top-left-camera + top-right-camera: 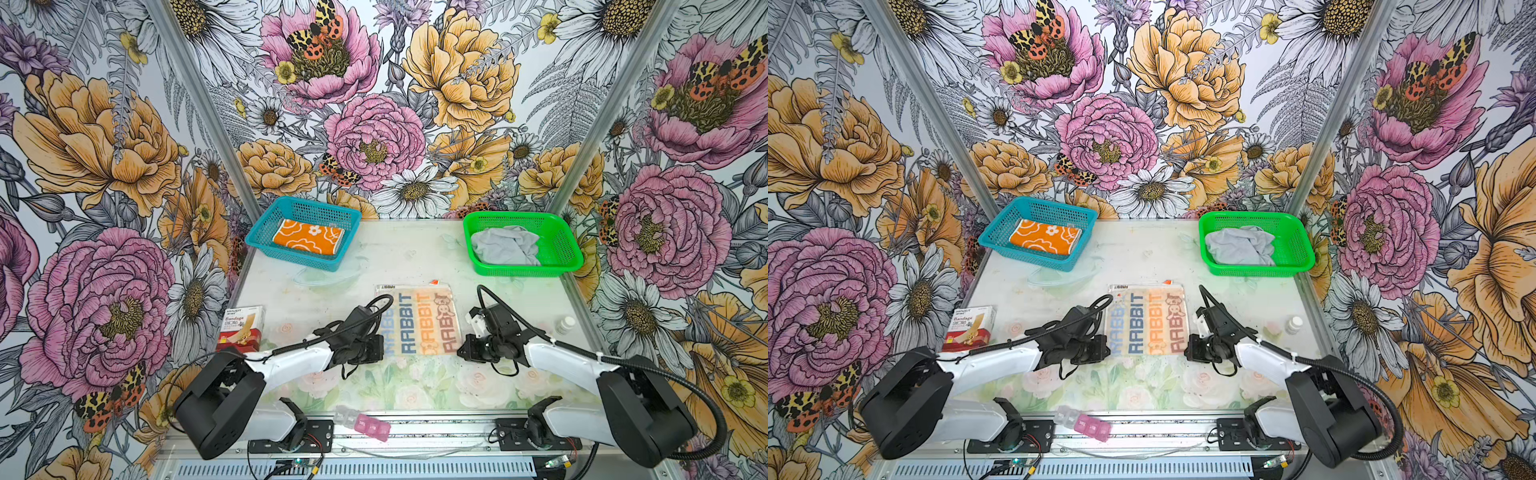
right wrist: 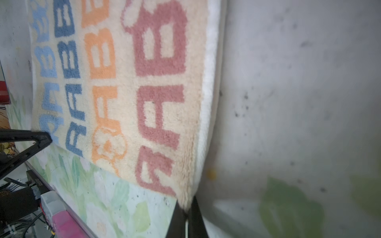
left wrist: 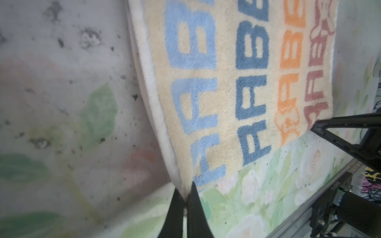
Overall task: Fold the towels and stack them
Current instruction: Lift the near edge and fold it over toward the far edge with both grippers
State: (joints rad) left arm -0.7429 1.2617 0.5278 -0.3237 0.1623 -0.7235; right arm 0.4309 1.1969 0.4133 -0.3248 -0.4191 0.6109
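Observation:
The striped RABBIT towel lies flat mid-table with its lettering up. My left gripper is shut on its near left corner, the cloth pinched between the black fingertips. My right gripper is shut on the near right corner of the same towel. The orange flowered towel lies folded in the blue basket. The pale grey towel sits crumpled in the green basket.
A red and white bandage box stands at the table's left edge. A small white bottle stands at the right edge. A pink and clear pill box lies on the front rail between the arm bases.

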